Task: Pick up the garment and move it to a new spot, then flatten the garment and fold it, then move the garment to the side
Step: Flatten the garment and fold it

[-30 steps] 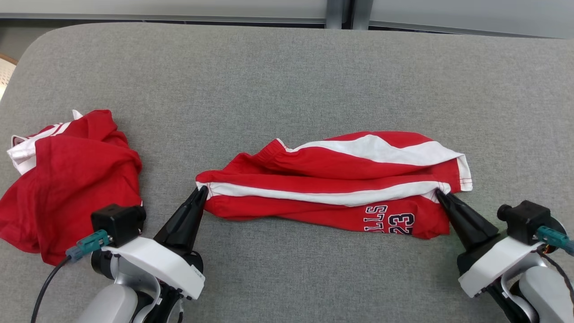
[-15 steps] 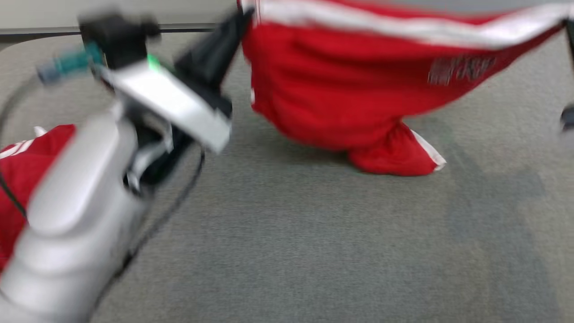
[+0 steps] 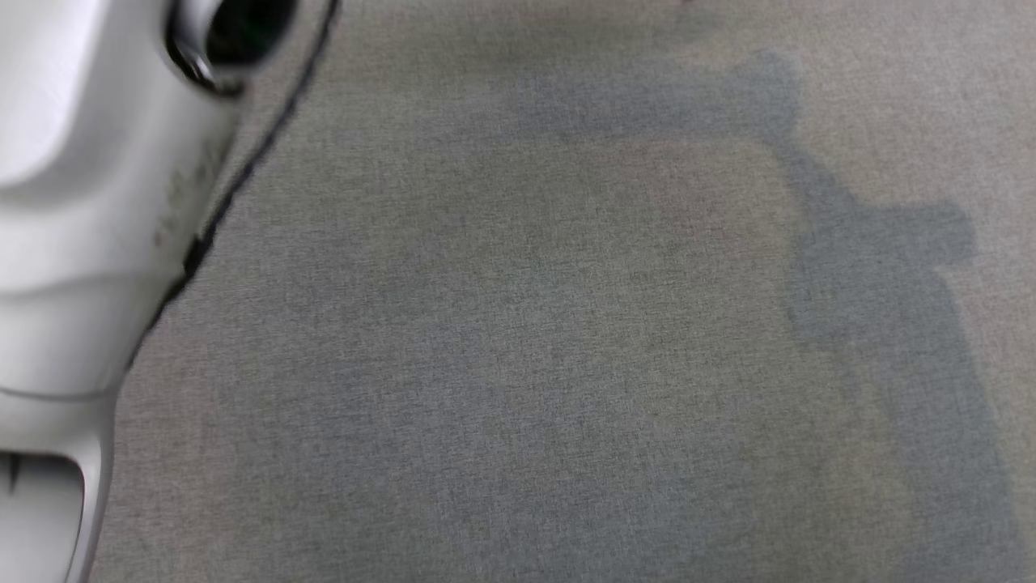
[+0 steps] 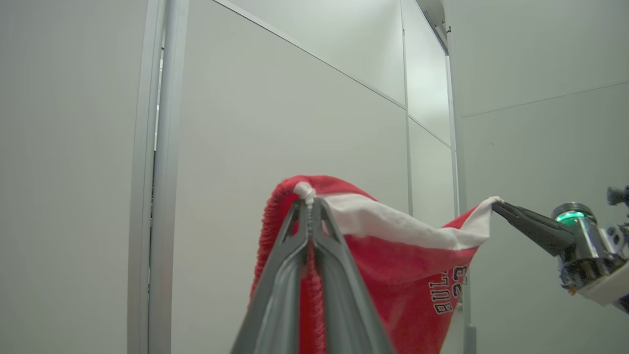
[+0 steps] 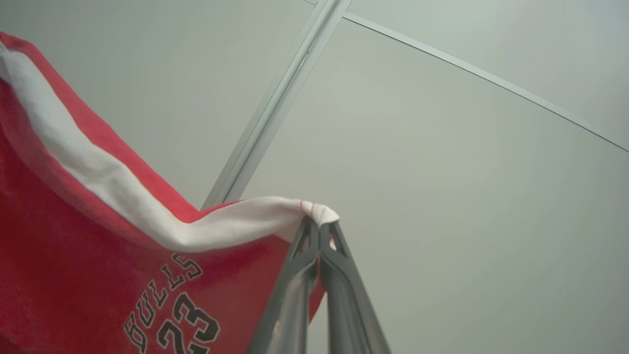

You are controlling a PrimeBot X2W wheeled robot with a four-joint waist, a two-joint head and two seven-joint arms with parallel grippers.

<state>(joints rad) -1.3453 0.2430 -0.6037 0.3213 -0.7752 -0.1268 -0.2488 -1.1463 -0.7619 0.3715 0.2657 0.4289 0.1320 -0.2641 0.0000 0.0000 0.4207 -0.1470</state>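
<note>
Pale wall panels [image 4: 275, 123] are standing behind the action, and the red Bulls shorts [image 4: 393, 250] are hanging in the air between both arms! Left gripper [image 4: 309, 200] is pinching the gathered waistband corner, jaws pressed tight on the cloth, with fabric spilling down toward five o'clock in the left wrist view. Right gripper [image 5: 319, 227] is clamping the white-hemmed corner, jaws closed on it, and the shorts are draping away toward eight o'clock in the right wrist view, "BULLS 23" lettering [image 5: 172, 314] showing. A white stripe [image 4: 388, 223] is sagging between the two grips. In the head view, a pale forearm [image 3: 73, 243] is hovering at nine o'clock over the grey fabric surface [image 3: 518, 324].
</note>
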